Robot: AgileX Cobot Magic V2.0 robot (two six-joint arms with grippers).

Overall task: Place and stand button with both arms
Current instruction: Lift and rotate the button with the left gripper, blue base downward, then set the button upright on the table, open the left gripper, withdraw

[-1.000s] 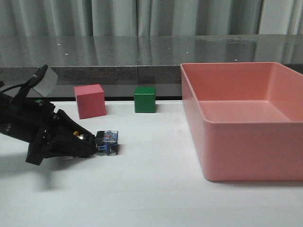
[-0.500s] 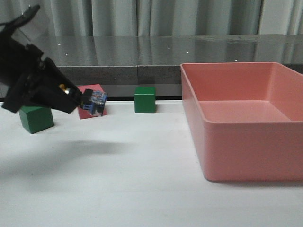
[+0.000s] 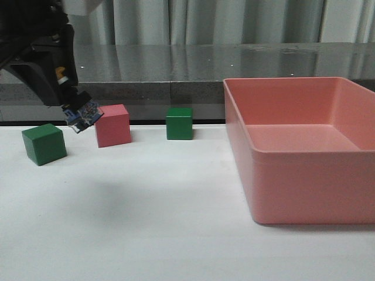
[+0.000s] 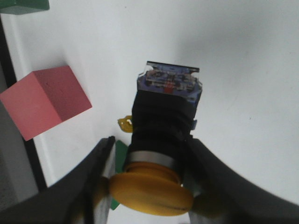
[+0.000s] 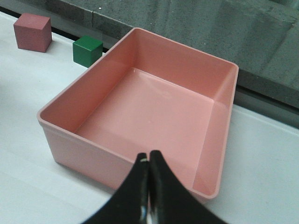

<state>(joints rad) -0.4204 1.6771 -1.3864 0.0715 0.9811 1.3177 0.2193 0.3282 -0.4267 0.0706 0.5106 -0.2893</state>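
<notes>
My left gripper (image 3: 65, 100) is shut on the button (image 3: 82, 116) and holds it in the air at the far left, above the table, near the pink cube (image 3: 112, 125). In the left wrist view the button (image 4: 163, 121) sits between the fingers (image 4: 93, 177), yellow cap towards the camera, blue and clear base pointing away, down at the table. My right gripper (image 5: 148, 158) is shut and empty, above the near wall of the pink bin (image 5: 70, 144). It does not show in the front view.
A large pink bin (image 3: 293, 187) stands on the right half of the table. A green cube (image 3: 43, 143) lies at far left, another green cube (image 3: 179, 123) at the back centre. The pink cube (image 4: 44, 100) lies just right of the held button.
My left gripper has lifted the button off the table, up and to the left, and turned so the base now points downwards. The green cube at far left has come into view.
</notes>
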